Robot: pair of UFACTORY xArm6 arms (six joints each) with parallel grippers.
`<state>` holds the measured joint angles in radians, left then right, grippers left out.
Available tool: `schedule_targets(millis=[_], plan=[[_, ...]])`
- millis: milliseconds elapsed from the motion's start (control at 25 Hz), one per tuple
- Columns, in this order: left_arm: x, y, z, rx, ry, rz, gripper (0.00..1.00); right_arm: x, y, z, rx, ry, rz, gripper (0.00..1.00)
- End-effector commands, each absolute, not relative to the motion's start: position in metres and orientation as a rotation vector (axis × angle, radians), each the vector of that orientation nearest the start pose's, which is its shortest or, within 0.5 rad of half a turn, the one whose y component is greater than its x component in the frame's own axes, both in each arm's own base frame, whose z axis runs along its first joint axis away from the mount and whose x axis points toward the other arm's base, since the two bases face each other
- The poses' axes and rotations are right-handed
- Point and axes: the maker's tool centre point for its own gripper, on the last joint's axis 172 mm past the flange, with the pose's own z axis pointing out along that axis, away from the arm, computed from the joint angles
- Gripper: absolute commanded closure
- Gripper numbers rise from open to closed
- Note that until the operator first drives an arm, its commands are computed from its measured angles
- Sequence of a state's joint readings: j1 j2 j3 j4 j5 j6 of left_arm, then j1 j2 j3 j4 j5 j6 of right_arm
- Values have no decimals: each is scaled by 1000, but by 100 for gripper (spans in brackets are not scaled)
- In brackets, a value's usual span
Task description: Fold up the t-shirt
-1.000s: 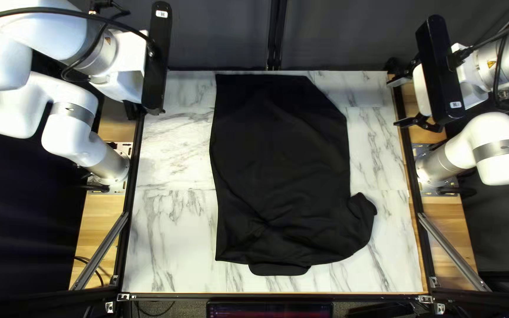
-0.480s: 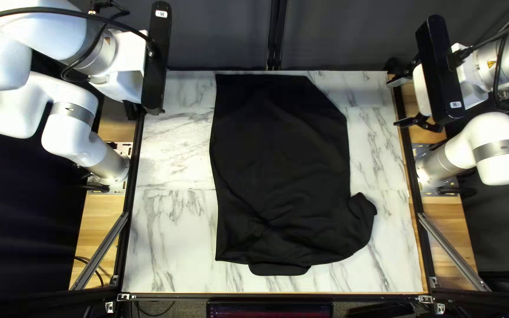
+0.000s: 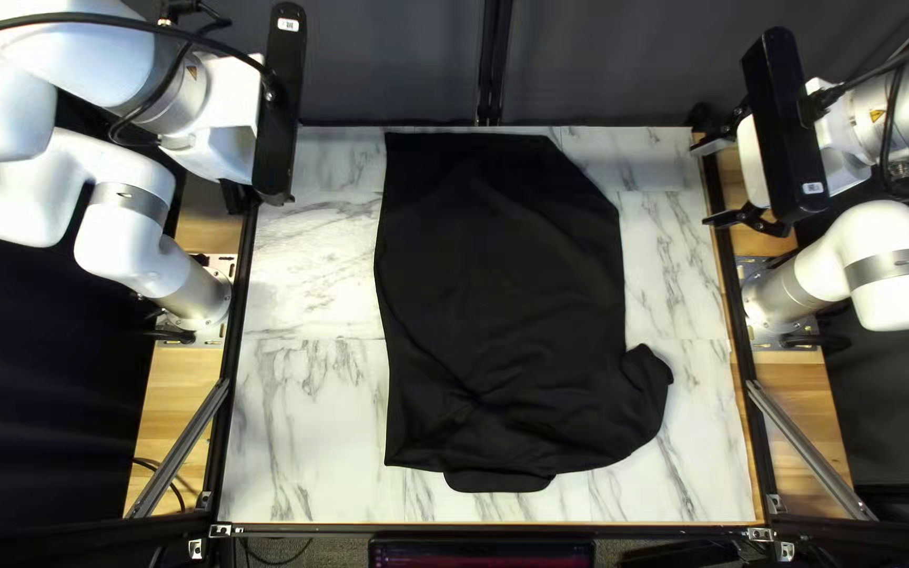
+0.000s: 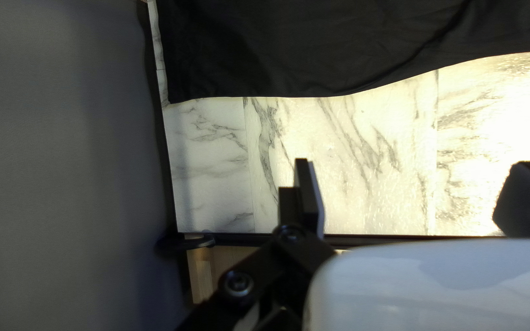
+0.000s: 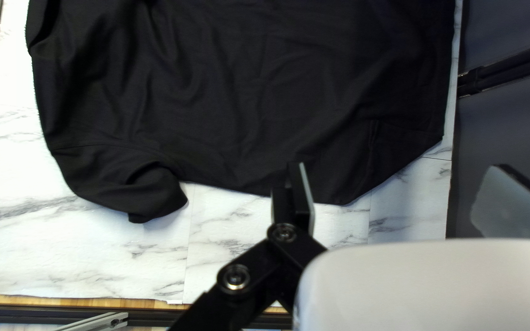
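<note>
we found the black t-shirt (image 3: 497, 295) lying spread on the marble-patterned table (image 3: 302, 421), running from the far edge to close by the near one. a sleeve (image 3: 646, 384) bulged out, bunched, at its near right side; a rounded flap (image 3: 499, 482) poked out at the near end. the far right corner was cut off at a slant, and creases crossed the near left part. our left gripper (image 3: 234, 197) was at the table's far left, apart from the cloth, fingers (image 4: 307, 193) released and wide. our right gripper (image 3: 705, 184) was at the far right edge, also clear of the shirt, fingers (image 5: 302, 195) likewise spread. dark curtain (image 3: 391, 63) beyond the far edge.
</note>
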<state>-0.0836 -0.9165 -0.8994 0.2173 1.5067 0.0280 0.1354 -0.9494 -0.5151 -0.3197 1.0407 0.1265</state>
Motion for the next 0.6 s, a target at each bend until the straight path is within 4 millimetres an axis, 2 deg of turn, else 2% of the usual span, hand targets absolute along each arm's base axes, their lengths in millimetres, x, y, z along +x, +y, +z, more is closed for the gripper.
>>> schedule_targets(millis=[40, 80, 200, 240, 520, 600], plan=[[277, 34, 414, -2894, 133, -460, 0, 342, -54, 223, -3408, -68, -684, 0], [277, 34, 414, -2894, 133, -460, 0, 336, -66, 207, -3423, -49, -663, 0], [277, 34, 414, -2894, 133, -460, 0, 325, -82, 185, -3445, 18, -613, 0], [277, 34, 414, -2894, 133, -460, 0, 319, -82, 183, -3462, 66, -577, 0], [277, 34, 414, -2894, 133, -460, 0, 319, -82, 183, -3462, 66, -577, 0], [277, 34, 414, -2894, 133, -460, 0, 323, -76, 178, -3478, -5, -592, 0]])
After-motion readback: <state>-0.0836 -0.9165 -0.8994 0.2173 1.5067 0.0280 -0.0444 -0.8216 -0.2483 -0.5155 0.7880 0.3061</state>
